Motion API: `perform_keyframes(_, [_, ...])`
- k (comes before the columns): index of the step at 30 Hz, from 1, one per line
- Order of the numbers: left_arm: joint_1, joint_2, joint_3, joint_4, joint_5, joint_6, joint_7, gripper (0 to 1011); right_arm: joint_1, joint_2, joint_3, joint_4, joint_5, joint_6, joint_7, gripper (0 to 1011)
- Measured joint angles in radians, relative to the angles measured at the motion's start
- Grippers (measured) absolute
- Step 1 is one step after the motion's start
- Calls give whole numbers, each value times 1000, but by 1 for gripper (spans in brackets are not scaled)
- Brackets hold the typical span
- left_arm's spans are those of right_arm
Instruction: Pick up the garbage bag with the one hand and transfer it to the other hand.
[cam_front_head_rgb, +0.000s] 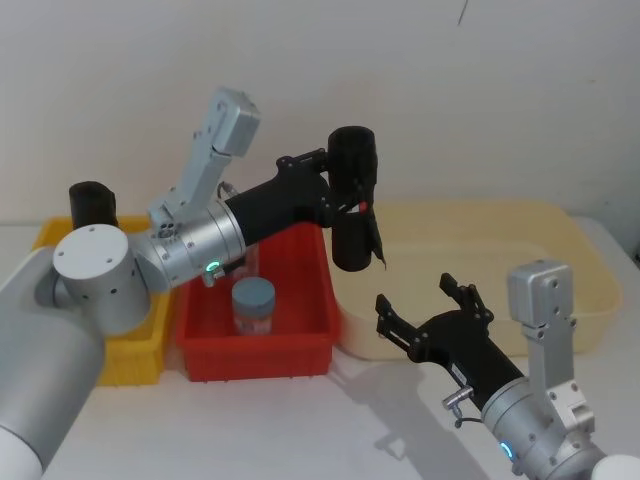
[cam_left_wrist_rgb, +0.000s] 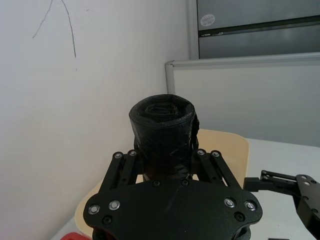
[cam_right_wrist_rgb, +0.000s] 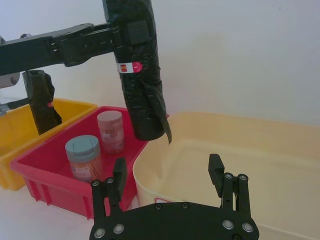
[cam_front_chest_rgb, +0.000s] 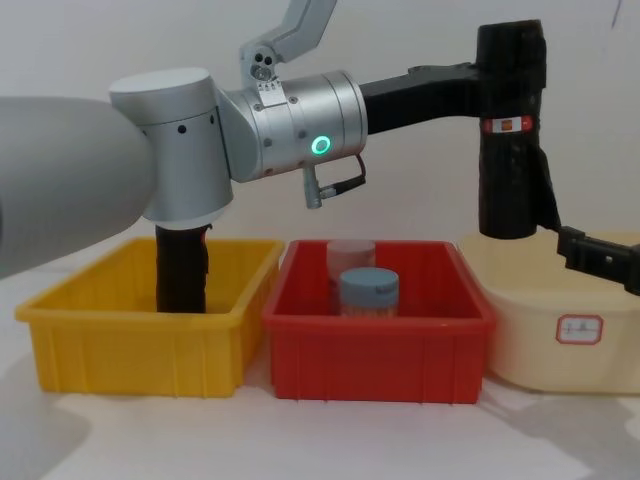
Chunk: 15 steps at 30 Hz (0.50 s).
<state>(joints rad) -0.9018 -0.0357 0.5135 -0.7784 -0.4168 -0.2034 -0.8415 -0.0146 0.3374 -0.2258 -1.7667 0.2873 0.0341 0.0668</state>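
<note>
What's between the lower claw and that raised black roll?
No: only air separates the right tool from the garbage bag the left tool holds; right wrist view.

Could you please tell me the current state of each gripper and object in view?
garbage bag: upright in the air, gripped round its upper half.
left gripper: fingers shut on the garbage bag.
right gripper: fingers open, holding nothing, apart from the bag.
second black roll: standing upright in the yellow bin.
blue-lidded jar: upright, lid on, in the red bin.
pink-lidded jar: upright, lid on, same bin.
</note>
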Motion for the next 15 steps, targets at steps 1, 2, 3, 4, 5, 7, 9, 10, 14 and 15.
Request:
perform_keyframes(1, [4, 3, 1, -7, 0, 4, 2, 445, 0, 0, 0, 0, 0, 0, 0, 1004])
perform_keyframes(2, [8, 6, 2, -16, 0, 7, 4, 445, 0, 0, 0, 0, 0, 0, 0, 1004])
perform_keyframes(3, [11, 9, 2, -23, 1, 12, 6, 445, 0, 0, 0, 0, 0, 0, 0, 1004])
perform_keyframes(4, [18, 14, 4, -36, 1, 18, 8, 445, 0, 0, 0, 0, 0, 0, 0, 1004])
perform_keyframes(5, [21, 16, 4, -41, 1, 21, 9, 445, 0, 0, 0, 0, 0, 0, 0, 1004])
perform_keyframes(7, [26, 19, 5, -51, 0, 27, 11, 445, 0, 0, 0, 0, 0, 0, 0, 1004])
perform_keyframes(9, [34, 26, 8, -67, 0, 36, 14, 445, 0, 0, 0, 0, 0, 0, 0, 1005])
perform_keyframes(10, [34, 26, 8, -67, 0, 36, 14, 445, 0, 0, 0, 0, 0, 0, 0, 1004])
perform_keyframes(14, [44, 33, 10, -85, -1, 46, 18, 445, 0, 0, 0, 0, 0, 0, 0, 1004])
perform_keyframes(15, [45, 33, 10, -88, -1, 47, 19, 445, 0, 0, 0, 0, 0, 0, 0, 1004])
